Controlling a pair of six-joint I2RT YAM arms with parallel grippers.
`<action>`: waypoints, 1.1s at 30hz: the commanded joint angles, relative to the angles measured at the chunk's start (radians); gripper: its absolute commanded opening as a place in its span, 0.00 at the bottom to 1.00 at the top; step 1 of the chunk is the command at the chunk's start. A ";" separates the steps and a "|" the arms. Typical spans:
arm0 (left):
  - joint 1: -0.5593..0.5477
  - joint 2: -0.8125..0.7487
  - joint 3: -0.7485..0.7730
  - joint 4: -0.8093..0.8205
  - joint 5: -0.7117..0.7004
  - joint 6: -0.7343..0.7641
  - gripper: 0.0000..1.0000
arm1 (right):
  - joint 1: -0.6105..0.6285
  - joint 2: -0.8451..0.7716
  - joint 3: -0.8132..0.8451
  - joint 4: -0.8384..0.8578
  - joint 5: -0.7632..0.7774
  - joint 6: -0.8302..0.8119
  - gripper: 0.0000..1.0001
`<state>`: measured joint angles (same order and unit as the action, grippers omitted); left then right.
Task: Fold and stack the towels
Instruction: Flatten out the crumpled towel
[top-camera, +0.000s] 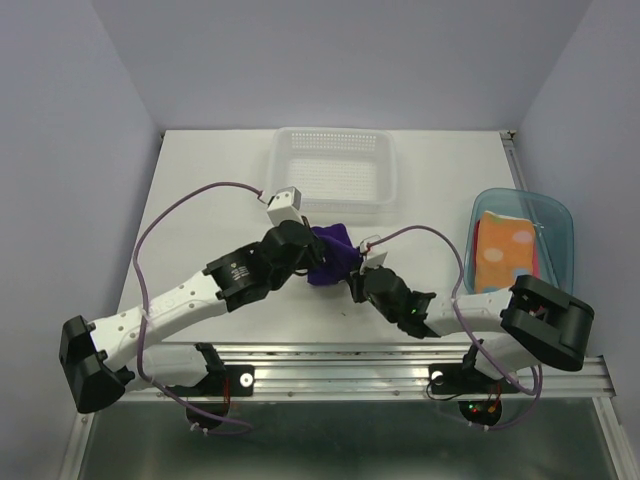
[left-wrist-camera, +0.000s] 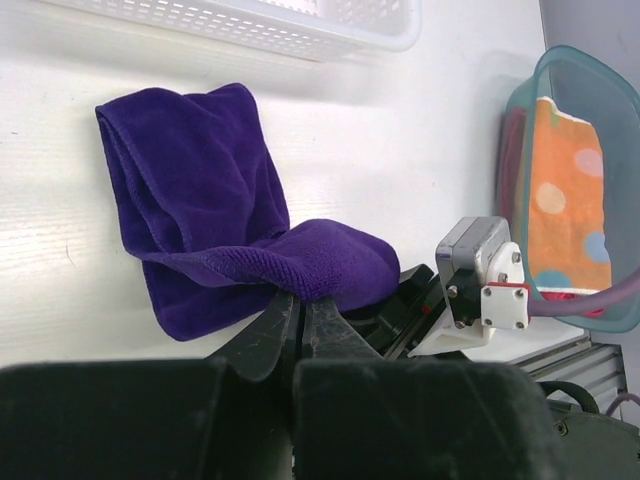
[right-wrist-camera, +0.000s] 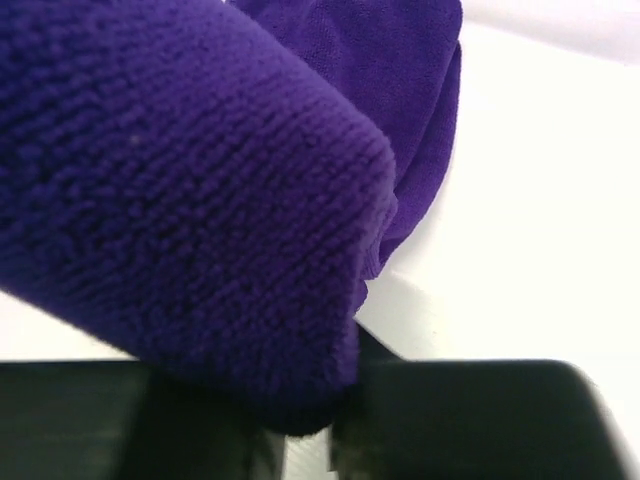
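left gripper (left-wrist-camera: 300, 318): fingers pressed together, pinching a rolled edge of the purple towel (left-wrist-camera: 200, 215) right at the tips.
right gripper (right-wrist-camera: 305, 440): tips mostly buried under cloth in its own cam; only a thin slit btwn the fingers, w/ a thick fold of the same towel clamped there.
grippers vs each other: close together at the towel's near end, left one on the left, right one just beside it.
purple towel look: dark purple terry, fuzzy pile, stitched hem visible; bunched and doubled over lengthwise, not flat, w/ soft creases.
purple towel place: far part lies on the white table (top-camera: 200, 200), mid-table, on the near side of the basket (top-camera: 283, 150); near end raised in a hump over the fingers.
orange towel (top-camera: 505, 250): folded, pale blue + yellow dots, lying in the teal tray (top-camera: 556, 215) at the table's right side, well apart from the purple one.
pink towel (left-wrist-camera: 572, 296): only a thin pink edge shows under the orange one in the tray.
basket: white, perforated, at the table's far edge, approx centre.
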<state>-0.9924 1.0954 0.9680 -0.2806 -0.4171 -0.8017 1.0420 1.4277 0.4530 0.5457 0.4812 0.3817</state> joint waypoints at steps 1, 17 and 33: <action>0.011 -0.051 0.009 0.017 -0.044 -0.001 0.00 | 0.007 -0.016 0.053 -0.009 0.056 -0.015 0.10; 0.037 -0.336 0.060 0.136 0.029 0.134 0.00 | 0.007 -0.397 0.608 -0.792 -0.326 -0.298 0.01; 0.038 -0.260 0.219 0.049 -0.233 0.147 0.00 | 0.000 -0.302 0.830 -1.003 -0.139 -0.423 0.01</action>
<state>-0.9596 0.7746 1.1633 -0.1856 -0.4328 -0.6331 1.0439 1.0863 1.3441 -0.4362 0.1238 -0.0315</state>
